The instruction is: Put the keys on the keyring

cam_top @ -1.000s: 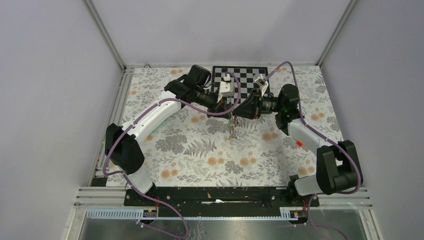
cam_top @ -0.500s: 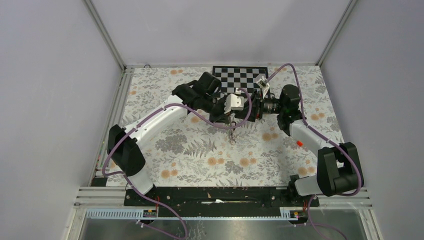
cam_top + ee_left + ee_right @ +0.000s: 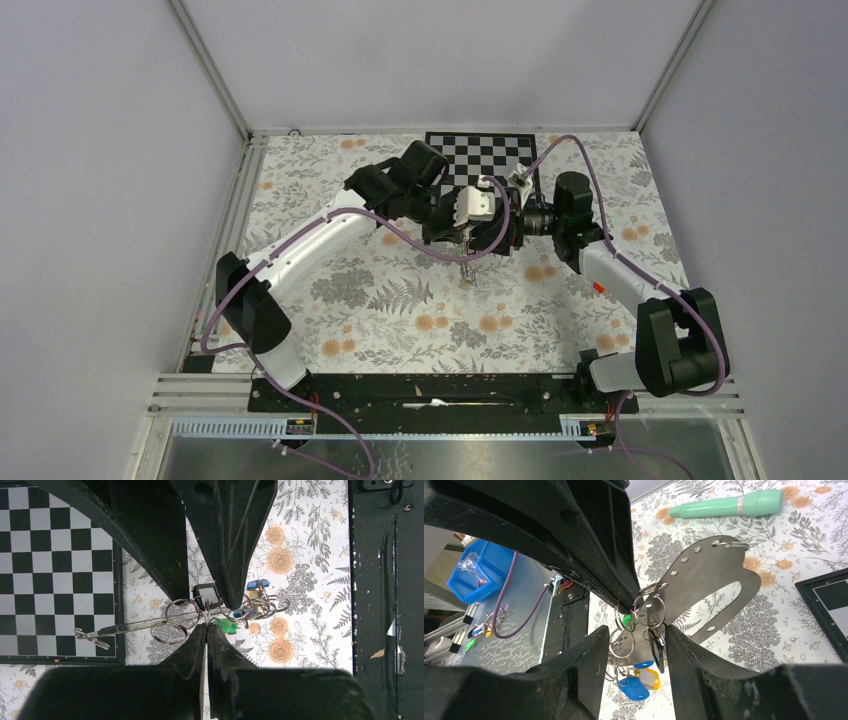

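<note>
The keys hang in one bunch under the two grippers at mid-table (image 3: 466, 268). In the right wrist view a blue key (image 3: 631, 687), a yellow key (image 3: 650, 676) and a green key (image 3: 626, 621) dangle from linked silvery rings beside a black tag (image 3: 656, 649). My left gripper (image 3: 206, 626) is shut on the thin edge-on keyring (image 3: 206, 616); the green key (image 3: 227, 626) lies just right of it. My right gripper (image 3: 634, 630) stands open, its fingers either side of the bunch without pinching it.
A checkerboard (image 3: 480, 155) lies at the back of the flowered cloth. A flat grey metal tool (image 3: 709, 575) hangs with the rings. A mint-green piece (image 3: 729, 505) lies farther off, and a small orange-red cylinder (image 3: 598, 287) by the right arm.
My right gripper has opened and let go of the bunch. The left gripper turned in place, and it still sits close against the right one.
</note>
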You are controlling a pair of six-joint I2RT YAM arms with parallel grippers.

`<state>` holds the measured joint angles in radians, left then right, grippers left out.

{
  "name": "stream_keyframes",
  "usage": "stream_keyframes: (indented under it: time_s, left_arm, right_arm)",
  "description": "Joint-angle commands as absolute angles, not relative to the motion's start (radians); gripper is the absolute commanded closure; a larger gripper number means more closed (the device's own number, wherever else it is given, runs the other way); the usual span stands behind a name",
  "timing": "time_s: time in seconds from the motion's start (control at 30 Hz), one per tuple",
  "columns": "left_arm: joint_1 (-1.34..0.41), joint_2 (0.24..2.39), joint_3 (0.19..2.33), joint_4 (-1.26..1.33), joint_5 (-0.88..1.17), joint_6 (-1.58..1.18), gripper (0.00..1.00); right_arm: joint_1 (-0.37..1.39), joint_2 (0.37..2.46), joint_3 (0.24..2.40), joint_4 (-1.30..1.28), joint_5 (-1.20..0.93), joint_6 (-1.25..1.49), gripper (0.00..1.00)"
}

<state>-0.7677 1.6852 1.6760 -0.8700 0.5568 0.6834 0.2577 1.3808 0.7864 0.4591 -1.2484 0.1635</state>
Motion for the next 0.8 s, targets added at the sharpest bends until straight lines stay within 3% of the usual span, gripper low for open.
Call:
stream_keyframes:
  time_s: [0.0, 0.63, 0.77]
  left_arm:
    - [-0.775, 1.686, 1.735, -0.857, 0.57, 0.684, 1.0]
    - [-0.772, 1.713, 1.738, -0.875, 0.608, 0.672, 1.0]
    - [-0.767, 1.714, 1.748, -0.888, 0.63, 0.671, 1.0]
  right_arm:
    - [0.277, 1.344, 0.824, 0.408, -1.254, 0.089, 0.48]
    - [0.261, 1.307, 0.857, 0.354, -1.287, 0.082, 0.5]
    - [0.257, 1.302, 0.892, 0.189, -1.225, -0.061, 0.5]
